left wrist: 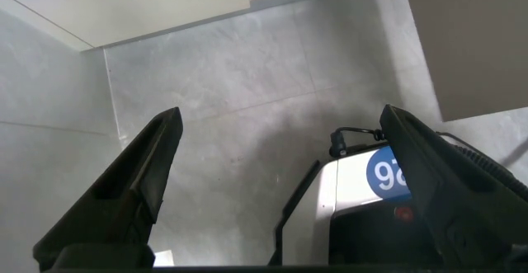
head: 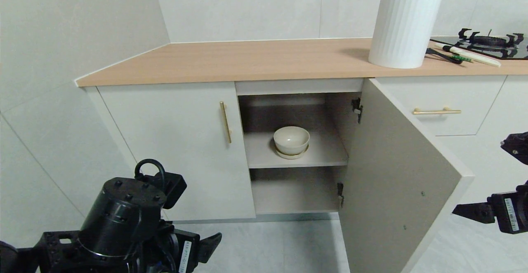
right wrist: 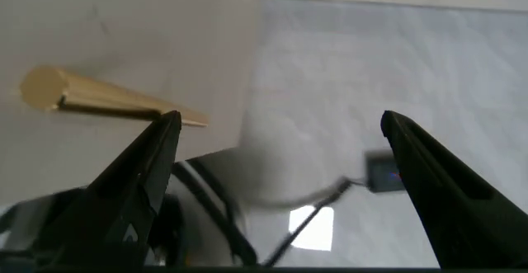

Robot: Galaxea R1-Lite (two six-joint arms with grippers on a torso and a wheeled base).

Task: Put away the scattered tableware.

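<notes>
From the head, your round cream ceramic bowl [head: 291,140] sits on the upper shelf [head: 326,152] of the open white cabinet [head: 173,141] — seemingly on a saucer [head: 291,156]. Left wrist: your left gripper [left wrist: 280,120] has fingers spread above grey floor [left wrist: 247,75]. Right wrist: your right gripper [right wrist: 279,123] is likewise spread, near a gold bar handle [right wrist: 99,98].

Home kitchen, wooden countertop [head: 255,60], gas hob [head: 491,42], tiled walls, cabinet [head: 173,149]

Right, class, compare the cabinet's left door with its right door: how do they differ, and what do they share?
The left door is shut; the right door stands swung wide open. The left door shows its outer face with an upright gold handle; the right door shows its inner face and hinges. Both are plain pale panels under the wooden counter.
</notes>
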